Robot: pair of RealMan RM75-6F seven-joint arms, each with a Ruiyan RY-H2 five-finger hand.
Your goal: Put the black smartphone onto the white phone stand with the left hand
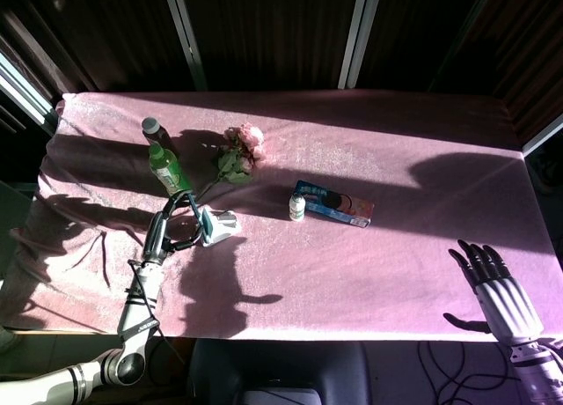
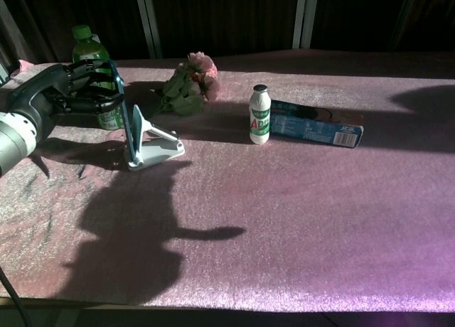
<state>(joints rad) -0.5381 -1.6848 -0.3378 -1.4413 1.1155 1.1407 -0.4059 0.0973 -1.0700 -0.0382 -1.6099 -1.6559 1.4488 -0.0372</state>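
Near the surface's left edge, the left hand [image 2: 85,89] grips the black smartphone [image 2: 125,112] upright against the white phone stand [image 2: 149,146], apparently seating it; next, releasing without tipping it. The right hand [image 1: 493,286] rests spread, empty.

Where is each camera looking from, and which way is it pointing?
Head view: sits high, looking steeply down on the pink table; shows the left robot hand with its arm, and the right robot hand at the near right corner.
Chest view: sits low at the table's near edge, looking across it; shows only the left robot hand.
Both share: the left robot hand holding the black smartphone at the white phone stand, green bottle, flowers, small white bottle, blue box.
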